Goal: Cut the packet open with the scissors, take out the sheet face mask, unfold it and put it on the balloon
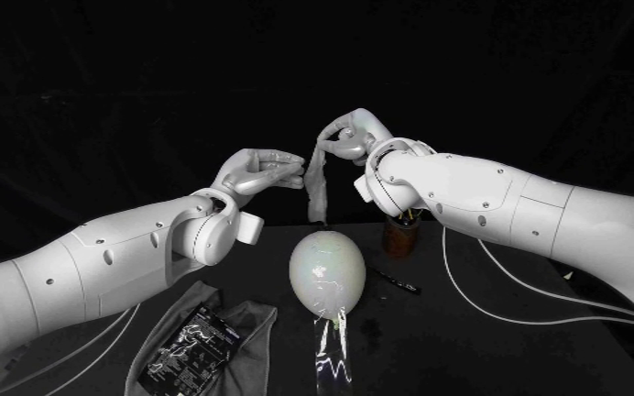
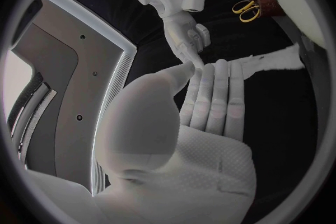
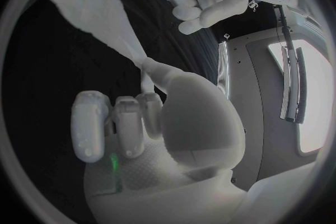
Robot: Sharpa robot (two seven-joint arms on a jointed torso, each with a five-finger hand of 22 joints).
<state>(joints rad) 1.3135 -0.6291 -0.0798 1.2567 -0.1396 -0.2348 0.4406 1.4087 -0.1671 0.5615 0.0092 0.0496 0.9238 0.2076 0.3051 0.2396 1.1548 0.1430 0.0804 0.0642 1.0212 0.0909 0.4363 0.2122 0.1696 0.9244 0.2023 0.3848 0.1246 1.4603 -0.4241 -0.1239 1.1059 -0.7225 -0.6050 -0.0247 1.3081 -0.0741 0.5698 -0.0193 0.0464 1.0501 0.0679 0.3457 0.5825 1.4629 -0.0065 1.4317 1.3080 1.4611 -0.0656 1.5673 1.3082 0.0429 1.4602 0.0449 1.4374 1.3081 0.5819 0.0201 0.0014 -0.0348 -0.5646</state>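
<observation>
right hand (image 1: 350,137) pinches the top of the folded sheet face mask (image 1: 317,190), which hangs below it as a narrow strip.
left hand (image 1: 257,171) hovers just beside the strip, fingers apart, holding nothing; best it catches one loose edge and draws sideways gently, above the balloon (image 1: 326,272) lying beneath both hands.

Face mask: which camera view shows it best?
The head view: the face mask hangs full-length from the right hand, a folded strip above the balloon. The wrist views show the strip close up, distorted.
</observation>
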